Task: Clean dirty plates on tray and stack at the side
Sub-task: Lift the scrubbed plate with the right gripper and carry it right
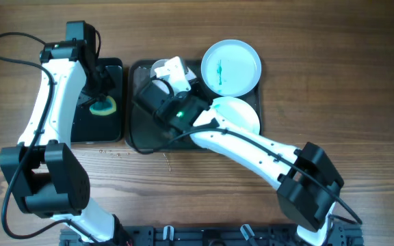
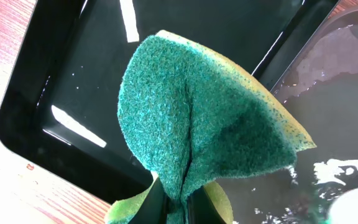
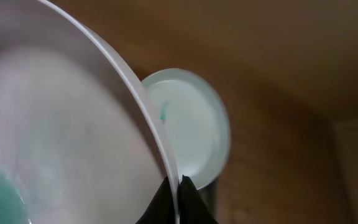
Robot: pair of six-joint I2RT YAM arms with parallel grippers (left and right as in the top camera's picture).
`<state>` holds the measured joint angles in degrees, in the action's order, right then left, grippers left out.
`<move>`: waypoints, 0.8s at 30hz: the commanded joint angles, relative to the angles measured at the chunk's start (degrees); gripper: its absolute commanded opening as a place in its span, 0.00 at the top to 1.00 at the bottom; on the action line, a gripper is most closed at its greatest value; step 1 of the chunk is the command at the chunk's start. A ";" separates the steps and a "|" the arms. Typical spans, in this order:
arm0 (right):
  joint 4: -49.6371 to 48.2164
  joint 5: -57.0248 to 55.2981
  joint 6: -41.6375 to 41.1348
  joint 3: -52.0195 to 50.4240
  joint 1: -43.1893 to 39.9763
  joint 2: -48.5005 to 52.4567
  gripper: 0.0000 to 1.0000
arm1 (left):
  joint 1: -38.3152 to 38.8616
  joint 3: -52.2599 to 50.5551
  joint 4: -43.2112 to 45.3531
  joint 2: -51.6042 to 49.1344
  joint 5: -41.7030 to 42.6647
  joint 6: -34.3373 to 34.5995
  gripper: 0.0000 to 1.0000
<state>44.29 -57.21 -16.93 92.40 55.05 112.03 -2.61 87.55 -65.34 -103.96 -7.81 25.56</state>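
Note:
The dark tray point(image 1: 137, 137) lies mid-table. A pale-blue plate point(image 1: 231, 66) with a teal smear sits at its far right, and it also shows in the right wrist view point(image 3: 191, 124). A white plate point(image 1: 245, 113) lies near it, partly under my right arm. My right gripper point(image 1: 164, 80) is shut on the rim of the third plate point(image 1: 172, 68) and holds it tilted over the tray's far left; in the right wrist view the jaws point(image 3: 178, 185) pinch its edge point(image 3: 61, 118). My left gripper point(image 1: 101, 102) is shut on a green-and-yellow sponge point(image 1: 105, 107) over the black bin; in the left wrist view the jaws point(image 2: 176, 204) clamp the sponge point(image 2: 204, 118).
The smaller black bin point(image 1: 81, 130) stands left of the tray, wet inside, and also shows in the left wrist view point(image 2: 55, 62). The wet tray floor point(image 2: 353, 112) shows to its right. Bare wooden table point(image 1: 334, 82) lies right of the tray and along the front.

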 commanded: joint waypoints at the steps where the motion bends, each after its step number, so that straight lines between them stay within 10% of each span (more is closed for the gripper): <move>1: -0.92 -18.78 1.90 0.28 2.78 -2.12 0.96 | -0.13 1.07 0.24 1.09 0.74 -1.14 0.96; 14: -3.78 -26.25 1.73 0.28 5.75 -2.12 0.96 | -0.13 1.07 0.17 1.09 0.76 -1.14 0.96; 24: 1.66 7.89 -8.26 0.28 0.42 -3.52 0.96 | -0.13 1.07 0.20 1.09 0.76 -1.14 0.96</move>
<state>44.03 -65.91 -17.93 92.40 59.18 111.81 -2.61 87.55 -65.34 -103.96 -7.44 25.56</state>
